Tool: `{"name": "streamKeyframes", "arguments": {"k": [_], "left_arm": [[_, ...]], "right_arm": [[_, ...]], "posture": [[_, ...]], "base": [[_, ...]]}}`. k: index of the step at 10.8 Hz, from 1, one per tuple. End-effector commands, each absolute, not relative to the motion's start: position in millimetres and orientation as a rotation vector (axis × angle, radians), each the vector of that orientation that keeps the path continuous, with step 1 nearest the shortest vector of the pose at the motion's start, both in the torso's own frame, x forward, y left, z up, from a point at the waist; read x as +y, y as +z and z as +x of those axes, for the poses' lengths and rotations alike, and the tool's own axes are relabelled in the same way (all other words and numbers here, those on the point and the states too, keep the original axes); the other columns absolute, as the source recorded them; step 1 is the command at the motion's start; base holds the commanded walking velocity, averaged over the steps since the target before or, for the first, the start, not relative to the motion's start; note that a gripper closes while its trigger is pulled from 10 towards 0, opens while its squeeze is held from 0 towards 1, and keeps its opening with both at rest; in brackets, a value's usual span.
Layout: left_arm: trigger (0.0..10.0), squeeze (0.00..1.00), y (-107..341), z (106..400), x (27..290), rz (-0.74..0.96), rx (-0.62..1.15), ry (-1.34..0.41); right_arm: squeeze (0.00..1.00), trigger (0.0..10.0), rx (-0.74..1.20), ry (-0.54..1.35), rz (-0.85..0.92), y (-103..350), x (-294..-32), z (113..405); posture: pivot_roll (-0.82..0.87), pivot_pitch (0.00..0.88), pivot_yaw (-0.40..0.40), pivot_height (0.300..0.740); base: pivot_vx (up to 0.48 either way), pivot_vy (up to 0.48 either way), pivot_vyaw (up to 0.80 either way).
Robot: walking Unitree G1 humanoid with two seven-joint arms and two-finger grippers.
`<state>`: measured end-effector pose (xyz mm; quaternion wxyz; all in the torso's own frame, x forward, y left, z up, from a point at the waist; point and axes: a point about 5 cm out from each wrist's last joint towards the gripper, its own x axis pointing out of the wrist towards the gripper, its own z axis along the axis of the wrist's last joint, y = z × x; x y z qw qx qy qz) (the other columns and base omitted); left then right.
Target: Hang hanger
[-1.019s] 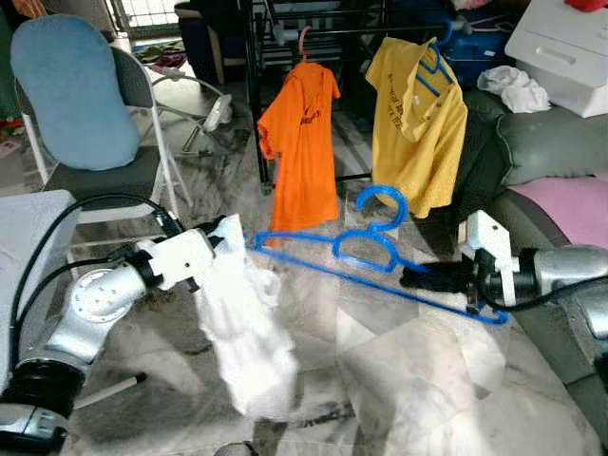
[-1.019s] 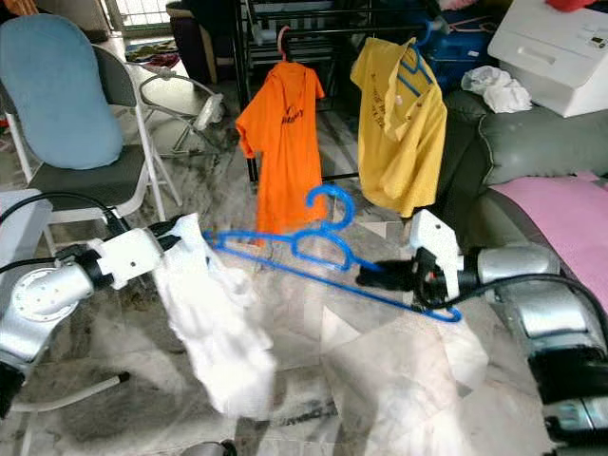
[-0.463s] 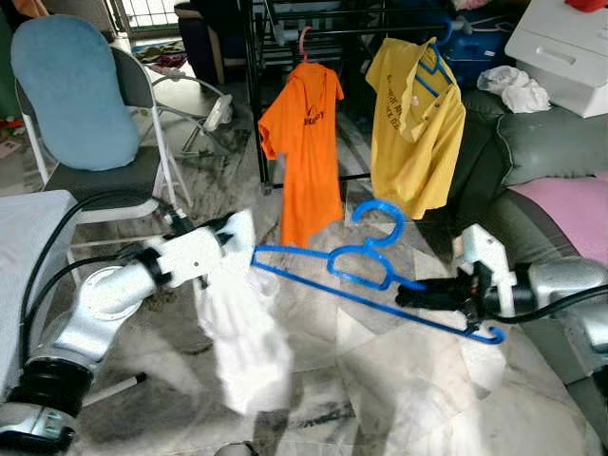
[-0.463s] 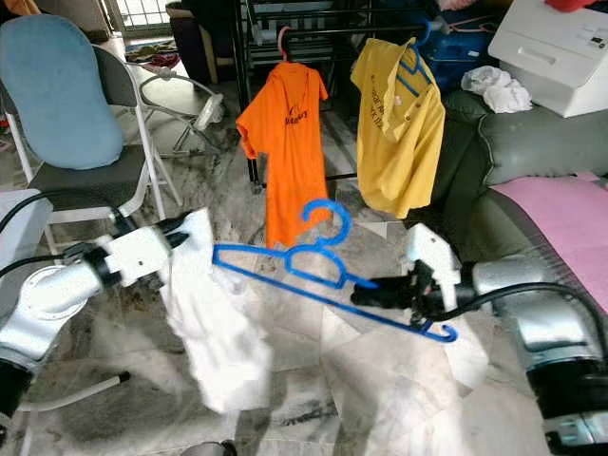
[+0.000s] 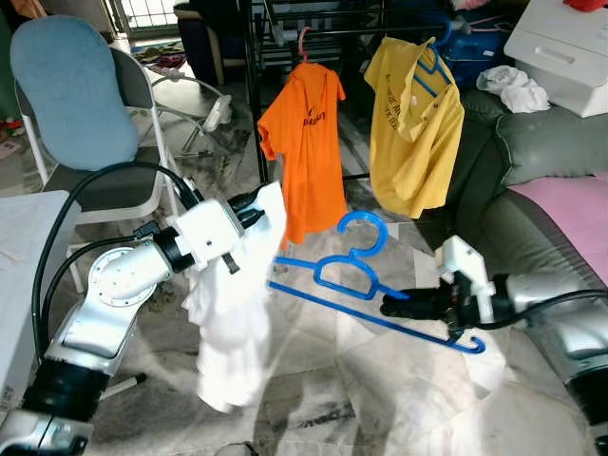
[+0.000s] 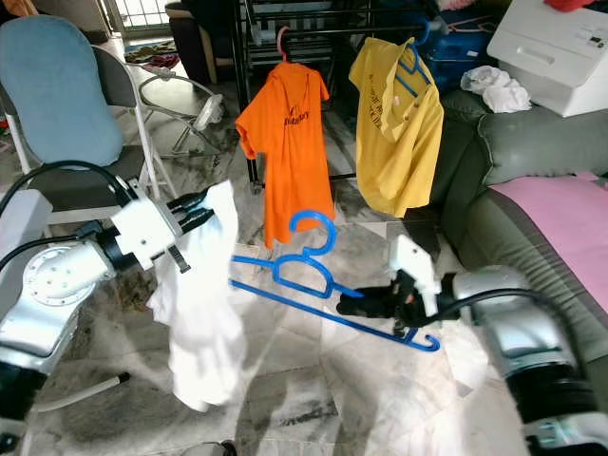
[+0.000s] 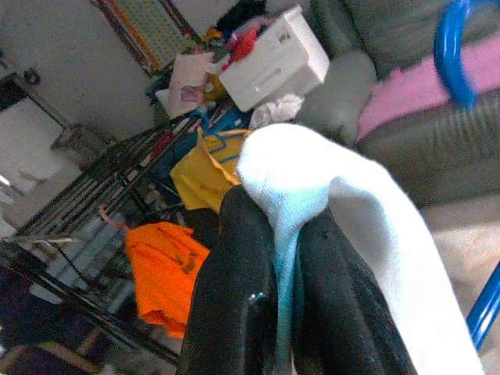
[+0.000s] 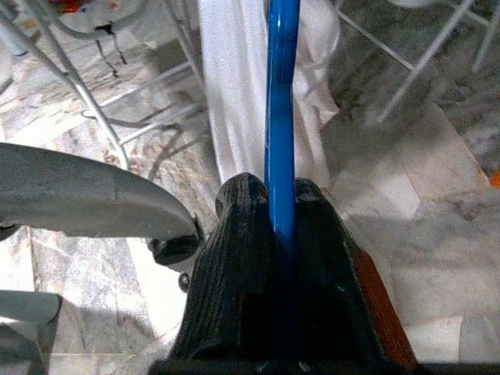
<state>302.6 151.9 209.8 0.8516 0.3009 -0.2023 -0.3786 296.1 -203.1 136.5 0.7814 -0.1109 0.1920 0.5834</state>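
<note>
A blue plastic hanger [image 5: 366, 285] floats above the floor, tilted, its hook [image 5: 361, 226] pointing up. My right gripper [image 5: 394, 306] is shut on the hanger's sloping right arm. My left gripper [image 5: 255, 202] is shut on the top of a white garment [image 5: 233, 313], which hangs down limp just left of the hanger's left tip. In the left wrist view the white cloth [image 7: 344, 211] is pinched between the black fingers [image 7: 242, 297]. Behind stands a black clothes rack [image 5: 332, 33] with an orange shirt [image 5: 306, 142] and a yellow shirt [image 5: 413, 123] hung on it.
A folding chair with a blue cushion [image 5: 71, 90] stands at the left. A grey sofa [image 5: 551, 152] with a pink cloth [image 5: 570, 204] is at the right, a white box [image 5: 560, 47] above it. Marble floor [image 5: 380, 389] lies below.
My left gripper has lifted the white garment up and to the right, close to the hanger's left tip. My right gripper has drawn the hanger to the left and a little lower.
</note>
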Motion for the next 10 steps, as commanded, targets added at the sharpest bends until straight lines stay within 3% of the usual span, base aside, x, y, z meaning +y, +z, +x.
{"name": "streamKeyframes", "arguments": {"k": [1, 3, 5, 7, 9, 10], "left_arm": [[10.0, 0.00, 225.7, 298.8, 151.4, 0.582, -0.471, -0.795], [10.0, 0.00, 243.9, 294.0, 145.8, 0.480, -0.494, -0.806], [10.0, 0.00, 253.1, 289.9, 140.9, 0.433, -0.506, -0.822], [10.0, 0.00, 255.3, 281.4, 136.0, 0.378, -0.475, -0.846], [10.0, 0.00, 243.9, 274.2, 130.7, 0.363, -0.413, -0.897], [10.0, 0.00, 224.1, 271.4, 126.1, 0.356, -0.356, -0.908]], "right_arm": [[0.00, 10.0, 0.422, 1.248, -0.251, 132.2, -203.9, 295.5], [0.00, 10.0, 0.442, 1.208, -0.221, 123.1, -206.4, 295.6], [0.00, 10.0, 0.470, 1.007, -0.207, 108.3, -215.2, 309.0], [0.00, 10.0, 0.440, 0.607, -0.159, 109.4, -231.6, 338.8], [0.00, 10.0, 0.308, 0.328, -0.010, 133.6, -242.1, 362.9], [0.00, 10.0, 0.174, 0.277, 0.119, 161.6, -232.8, 379.1]], "posture": [[0.00, 0.081, 0.011, 0.740], [0.00, 0.081, 0.011, 0.740], [0.00, 0.083, 0.011, 0.740], [0.00, 0.086, 0.009, 0.740], [0.01, 0.087, 0.005, 0.740], [0.01, 0.088, 0.007, 0.740]], "base": [[0.000, 0.000, 0.00], [0.000, 0.000, 0.00], [0.000, 0.000, 0.00], [0.000, 0.000, 0.00], [0.000, 0.000, 0.00], [0.000, 0.000, 0.00]]}}
